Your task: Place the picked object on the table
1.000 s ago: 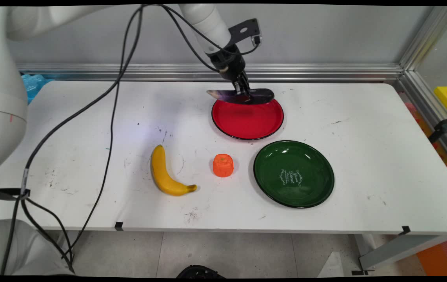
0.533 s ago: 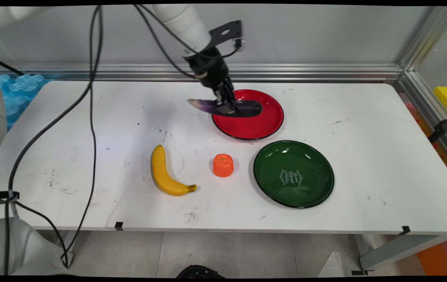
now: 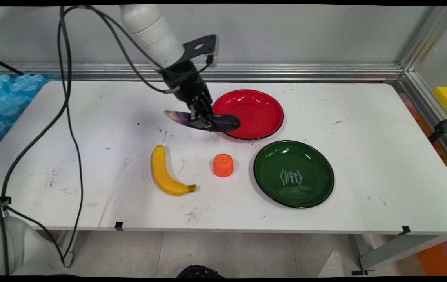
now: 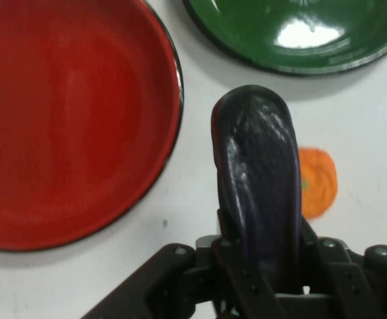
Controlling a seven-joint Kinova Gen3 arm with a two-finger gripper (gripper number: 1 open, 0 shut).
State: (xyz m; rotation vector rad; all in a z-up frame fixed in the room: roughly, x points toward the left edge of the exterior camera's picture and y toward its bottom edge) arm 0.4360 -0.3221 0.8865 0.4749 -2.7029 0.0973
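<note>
White table [image 3: 364, 117] scuffed with dark marks, red plate [image 3: 253, 113] near its centre toward 12 o'clock, green plate [image 3: 294, 174] at 4 o'clock from it, orange piece [image 3: 223, 165] at 9 o'clock of the green plate, banana [image 3: 164, 172] further toward 9 o'clock

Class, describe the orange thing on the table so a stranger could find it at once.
Start at the white table and find the green plate near its front edge. Just left of it, between plate and banana, stands the orange thing: small, squat and blocky.
</note>
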